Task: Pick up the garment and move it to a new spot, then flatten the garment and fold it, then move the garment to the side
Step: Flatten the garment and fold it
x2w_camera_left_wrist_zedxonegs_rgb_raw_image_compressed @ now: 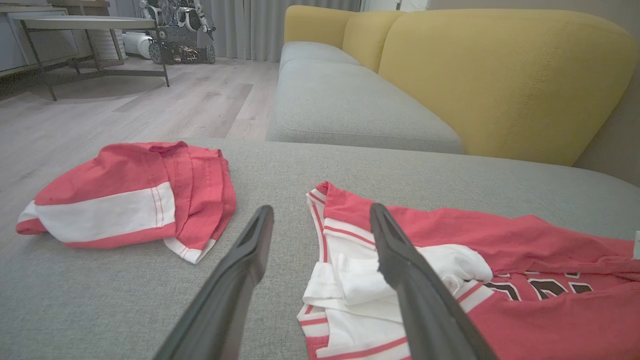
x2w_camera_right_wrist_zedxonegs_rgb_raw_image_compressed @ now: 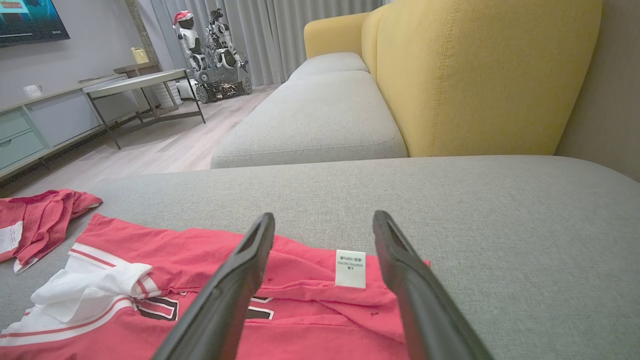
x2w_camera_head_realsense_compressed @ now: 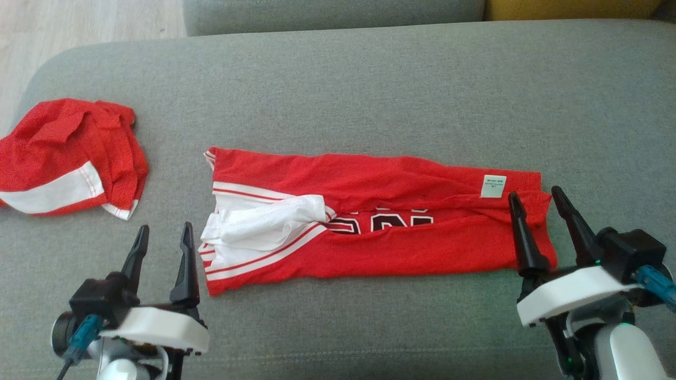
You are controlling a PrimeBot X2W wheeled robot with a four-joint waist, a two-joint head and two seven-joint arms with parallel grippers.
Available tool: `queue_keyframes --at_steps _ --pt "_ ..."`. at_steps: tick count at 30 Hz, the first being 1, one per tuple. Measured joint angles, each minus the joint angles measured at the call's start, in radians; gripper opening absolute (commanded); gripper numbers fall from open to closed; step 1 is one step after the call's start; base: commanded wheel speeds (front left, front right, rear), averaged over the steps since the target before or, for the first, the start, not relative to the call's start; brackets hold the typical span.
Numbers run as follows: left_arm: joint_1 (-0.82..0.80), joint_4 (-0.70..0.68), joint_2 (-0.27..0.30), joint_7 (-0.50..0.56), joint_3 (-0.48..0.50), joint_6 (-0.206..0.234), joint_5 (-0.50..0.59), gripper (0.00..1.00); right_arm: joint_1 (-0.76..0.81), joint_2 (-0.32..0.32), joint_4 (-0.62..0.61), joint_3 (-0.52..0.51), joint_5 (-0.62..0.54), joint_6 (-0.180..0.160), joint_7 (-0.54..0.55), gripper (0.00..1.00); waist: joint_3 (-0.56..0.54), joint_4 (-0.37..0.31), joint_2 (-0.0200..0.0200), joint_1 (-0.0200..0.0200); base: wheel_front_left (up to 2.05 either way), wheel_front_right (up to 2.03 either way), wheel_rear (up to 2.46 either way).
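Two grippers are seen low over the grey cushion point(x2w_camera_head_realsense_compressed: 369, 79), both with fingers spread wide and nothing held. The left gripper point(x2w_camera_head_realsense_compressed: 165, 228) is set just off the jersey's point(x2w_camera_head_realsense_compressed: 369, 179) near-left corner, beside the white-trimmed end; no contact is seen. The right gripper point(x2w_camera_head_realsense_compressed: 535, 192) is placed at the jersey's opposite end, fingertips over the red edge just beside a small white label point(x2w_camera_head_realsense_compressed: 493, 186); whether cloth is touched cannot be told. The jersey is laid flat between the two grippers, folded lengthwise into a long band, its black-and-white lettering partly hidden in the fold. Left of and beyond the left gripper, well apart from the jersey, a crumpled red and white garment point(x2w_camera_head_realsense_compressed: 68, 153) is noted. Farther off, a second grey cushion point(x2w_camera_right_wrist_zedxonegs_rgb_raw_image_compressed: 320, 115), a yellow backrest point(x2w_camera_right_wrist_zedxonegs_rgb_raw_image_compressed: 475, 75) and a wooden floor point(x2w_camera_left_wrist_zedxonegs_rgb_raw_image_compressed: 150, 100) are recorded.
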Motion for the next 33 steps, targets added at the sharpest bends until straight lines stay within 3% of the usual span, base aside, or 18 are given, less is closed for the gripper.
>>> queue_keyframes --at_steps 13,18,28,33 --pt "-0.001 -0.01 0.005 0.004 -0.007 0.003 0.0 1.0 0.0 0.0 -0.003 -0.001 0.0 0.0 0.0 1.0 0.012 0.0 0.0 0.0 0.0 0.0 0.0" --pt "-0.023 -0.01 0.006 0.007 -0.022 0.002 0.0 1.0 -0.007 0.002 0.009 -0.057 -0.001 0.0 0.015 1.0 0.035 0.005 0.0 0.0 0.0 0.0 0.0" --pt "-0.134 0.014 -0.009 0.002 -0.055 -0.032 0.009 1.0 -0.135 -0.016 0.18 -0.182 -0.019 0.0 0.078 1.0 0.113 0.033 0.0 0.0 0.0 0.0 0.0" --pt "-0.179 0.04 -0.025 -0.007 -0.066 -0.051 0.016 1.0 -0.172 -0.017 0.261 -0.221 -0.028 0.0 0.203 1.0 0.16 0.053 0.0 0.0001 0.0 0.0 0.0"
